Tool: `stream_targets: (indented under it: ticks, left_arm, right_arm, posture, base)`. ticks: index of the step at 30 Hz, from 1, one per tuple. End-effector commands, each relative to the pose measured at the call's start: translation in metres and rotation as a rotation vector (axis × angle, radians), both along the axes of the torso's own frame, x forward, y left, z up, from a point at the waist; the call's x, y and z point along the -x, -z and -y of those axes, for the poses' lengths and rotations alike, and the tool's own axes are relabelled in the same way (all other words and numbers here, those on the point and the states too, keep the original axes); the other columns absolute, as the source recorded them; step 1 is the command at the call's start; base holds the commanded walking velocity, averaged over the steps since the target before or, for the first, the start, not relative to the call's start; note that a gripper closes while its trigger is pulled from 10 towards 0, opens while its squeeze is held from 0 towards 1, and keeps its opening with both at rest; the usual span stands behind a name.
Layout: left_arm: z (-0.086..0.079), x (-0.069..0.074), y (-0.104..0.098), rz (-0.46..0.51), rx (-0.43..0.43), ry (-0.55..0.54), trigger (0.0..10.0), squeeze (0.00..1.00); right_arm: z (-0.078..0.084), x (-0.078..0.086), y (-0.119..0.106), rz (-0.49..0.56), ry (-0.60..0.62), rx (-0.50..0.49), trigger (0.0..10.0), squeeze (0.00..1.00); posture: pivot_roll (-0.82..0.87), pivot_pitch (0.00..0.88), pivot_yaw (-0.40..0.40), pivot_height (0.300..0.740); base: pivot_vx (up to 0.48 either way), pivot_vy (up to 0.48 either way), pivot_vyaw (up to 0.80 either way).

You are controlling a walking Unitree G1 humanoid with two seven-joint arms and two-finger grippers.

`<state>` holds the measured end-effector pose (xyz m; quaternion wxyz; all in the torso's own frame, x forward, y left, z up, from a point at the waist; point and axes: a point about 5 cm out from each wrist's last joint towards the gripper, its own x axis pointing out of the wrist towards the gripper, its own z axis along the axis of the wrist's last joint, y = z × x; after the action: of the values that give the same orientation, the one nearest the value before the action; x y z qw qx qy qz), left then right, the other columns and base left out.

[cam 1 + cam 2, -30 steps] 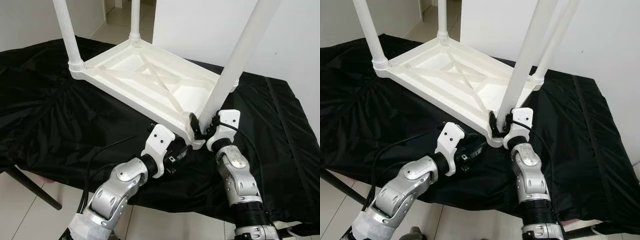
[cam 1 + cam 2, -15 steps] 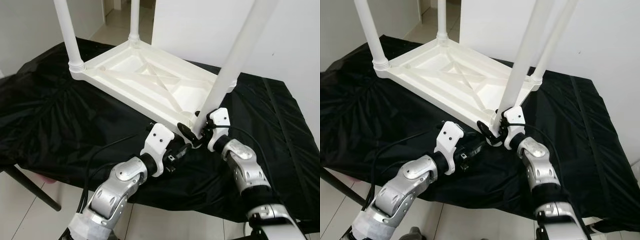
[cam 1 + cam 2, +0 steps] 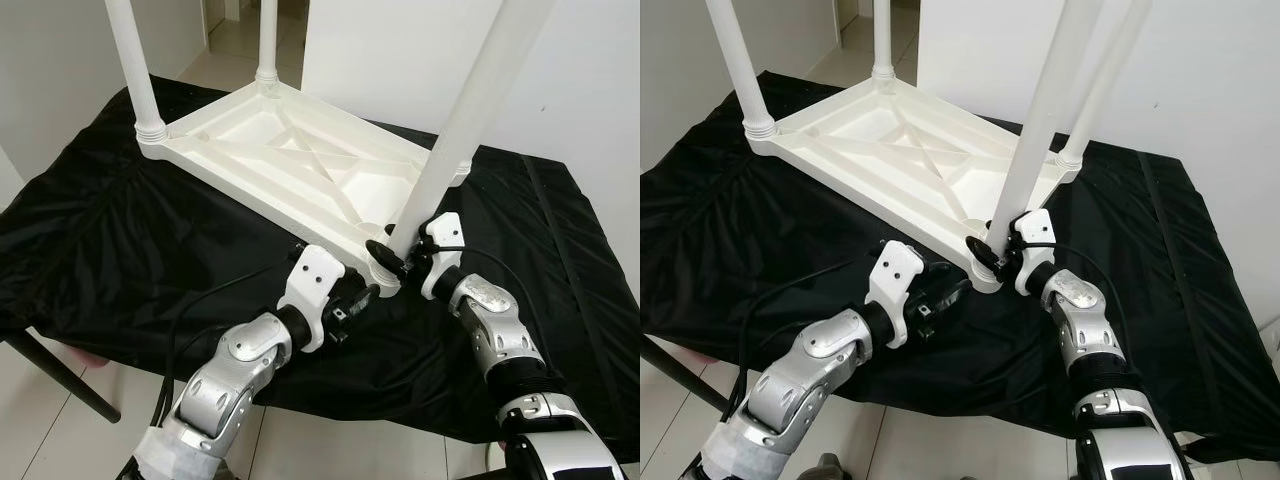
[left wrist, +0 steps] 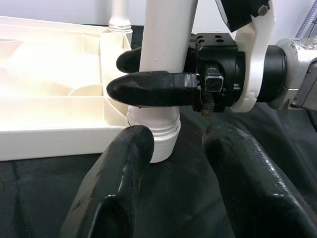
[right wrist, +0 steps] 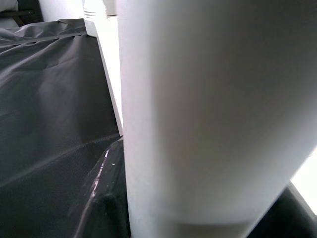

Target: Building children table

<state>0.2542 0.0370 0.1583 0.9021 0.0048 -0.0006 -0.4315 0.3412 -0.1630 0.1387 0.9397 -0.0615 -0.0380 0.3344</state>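
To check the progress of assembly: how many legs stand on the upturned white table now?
4: far-left leg, far-middle leg, right-corner leg, and near leg, gripped by the right gripper.

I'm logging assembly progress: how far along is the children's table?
Done: the upturned tabletop has three legs standing, like the far left leg. In hand: the right gripper clamps the near leg at its corner socket; the left gripper waits open beside it. Left: flipping it upright.

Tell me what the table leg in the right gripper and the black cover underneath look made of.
Table leg: likely moulded plastic, smooth matte white, with ribbed threading at its base. Black cover: thin synthetic fabric by the look of it, creased with a faint sheen. The right gripper clamps the leg.
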Motion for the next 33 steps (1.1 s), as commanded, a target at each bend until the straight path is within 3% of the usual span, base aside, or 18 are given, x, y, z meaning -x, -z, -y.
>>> stream_targets:
  ticks: [1, 2, 5, 6, 8, 9, 10, 11, 13, 18, 21, 27, 33]
  left_arm:
    - [0.001, 0.003, 0.001, -0.007, -0.003, 0.009, 10.0, 0.0]
    - [0.001, 0.004, 0.001, -0.01, -0.001, 0.011, 10.0, 0.0]
    - [0.002, 0.004, 0.002, -0.012, 0.0, 0.013, 10.0, 0.0]
    - [0.003, 0.004, 0.002, -0.013, 0.001, 0.018, 10.0, 0.0]
    - [0.003, 0.004, 0.002, -0.013, 0.001, 0.018, 10.0, 0.0]
    - [0.005, 0.004, 0.002, -0.013, 0.004, 0.025, 10.0, 0.0]
    - [0.005, 0.004, 0.002, -0.013, 0.004, 0.025, 10.0, 0.0]
    - [0.006, 0.004, 0.002, -0.014, 0.006, 0.028, 10.0, 0.0]
    - [0.006, 0.004, 0.002, -0.014, 0.006, 0.028, 10.0, 0.0]
    - [0.01, 0.005, 0.003, -0.017, 0.013, 0.034, 10.0, 0.0]
    - [0.011, 0.004, 0.003, -0.017, 0.016, 0.033, 10.0, 0.0]
    - [0.012, 0.005, 0.004, -0.019, 0.018, 0.036, 10.0, 0.0]
    - [0.012, 0.005, 0.004, -0.019, 0.017, 0.038, 10.0, 0.0]
  right_arm:
    - [0.004, 0.005, 0.015, -0.059, 0.021, 0.004, 0.0, 0.0]
    - [0.004, 0.004, 0.016, -0.049, 0.075, 0.019, 4.5, 0.0]
    - [0.005, 0.004, 0.017, -0.04, 0.112, 0.033, 4.5, 0.0]
    - [0.006, 0.002, 0.017, -0.032, 0.203, 0.04, 10.0, 0.0]
    - [0.006, 0.002, 0.017, -0.032, 0.203, 0.04, 10.0, 0.0]
    - [0.009, 0.001, 0.017, -0.034, 0.409, 0.007, 10.0, 0.0]
    - [0.009, 0.001, 0.017, -0.034, 0.409, 0.007, 10.0, 0.0]
    - [0.012, 0.002, 0.017, -0.037, 0.515, -0.013, 10.0, 0.0]
    - [0.012, 0.002, 0.017, -0.037, 0.515, -0.013, 10.0, 0.0]
    - [0.011, 0.018, 0.017, -0.029, 0.819, -0.048, 10.0, 0.0]
    - [0.006, 0.026, 0.018, -0.035, 0.922, -0.077, 10.0, 0.0]
    - [-0.014, 0.032, 0.013, -0.037, 0.914, -0.145, 10.0, 0.0]
    - [-0.015, 0.032, 0.012, -0.041, 0.902, -0.137, 10.0, 0.0]
  posture:
    - [0.18, 0.062, -0.113, 0.74]
    - [0.17, 0.06, -0.11, 0.74]
    - [0.17, 0.058, -0.109, 0.74]
    - [0.16, 0.059, -0.11, 0.74]
    - [0.16, 0.059, -0.11, 0.74]
    - [0.15, 0.062, -0.111, 0.74]
    - [0.15, 0.062, -0.111, 0.74]
    - [0.14, 0.064, -0.113, 0.74]
    - [0.14, 0.064, -0.113, 0.74]
    - [0.13, 0.066, -0.119, 0.74]
    - [0.13, 0.065, -0.121, 0.74]
    - [0.13, 0.056, -0.125, 0.74]
    - [0.14, 0.049, -0.128, 0.74]
  base:
    - [0.0, 0.0, 0.0]
    - [0.0, 0.0, 0.0]
    - [0.0, 0.0, 0.0]
    - [0.0, 0.0, 0.0]
    - [0.0, 0.0, 0.0]
    - [0.0, 0.0, 0.0]
    - [0.0, 0.0, 0.0]
    - [0.0, 0.0, 0.0]
    - [0.0, 0.0, 0.0]
    - [0.0, 0.0, 0.0]
    - [0.0, 0.0, 0.0]
    - [0.0, 0.0, 0.0]
    - [0.0, 0.0, 0.0]
